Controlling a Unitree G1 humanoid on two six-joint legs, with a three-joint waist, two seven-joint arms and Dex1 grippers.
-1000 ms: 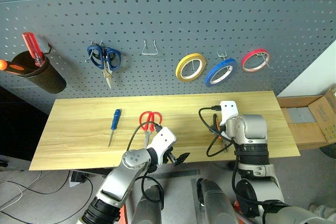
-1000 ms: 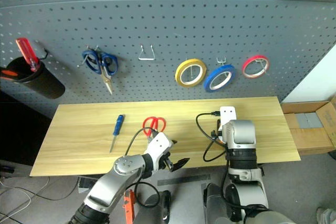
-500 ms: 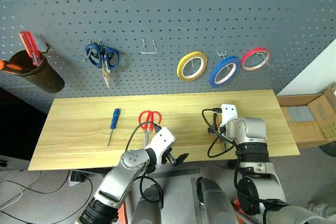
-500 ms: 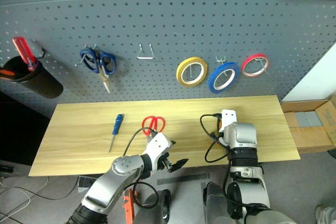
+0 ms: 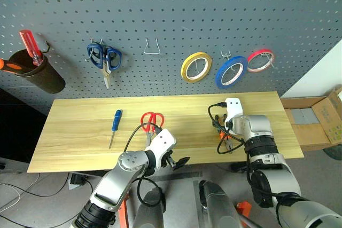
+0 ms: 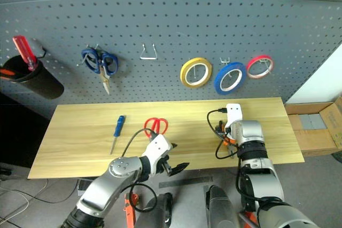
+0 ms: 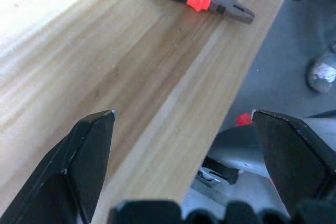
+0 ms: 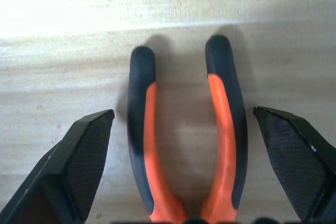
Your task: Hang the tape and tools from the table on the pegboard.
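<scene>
On the long light wood-plank table (image 5: 80,132), below the dark grey perforated pegboard (image 5: 160,14) where the thin blue tape ring (image 5: 231,71) already hangs, the orange-and-black-handled pliers (image 8: 184,135) lie between the right gripper's (image 8: 184,140) spread, empty fingers. Those splayed handles could pinch together or skid if the fingers close off-centre. The left gripper (image 5: 179,161), also open and empty, hangs at the near edge; the red-handled steel scissors (image 5: 151,123) and small blue-handled screwdriver (image 5: 115,124) lie further left, clear of this reach.

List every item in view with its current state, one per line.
blue tape roll: hung on pegboard
pliers: flat on table, handles spread
red-handled scissors: on table
blue-handled screwdriver: on table
right gripper: open, fingers straddling pliers
left gripper: open, empty
</scene>
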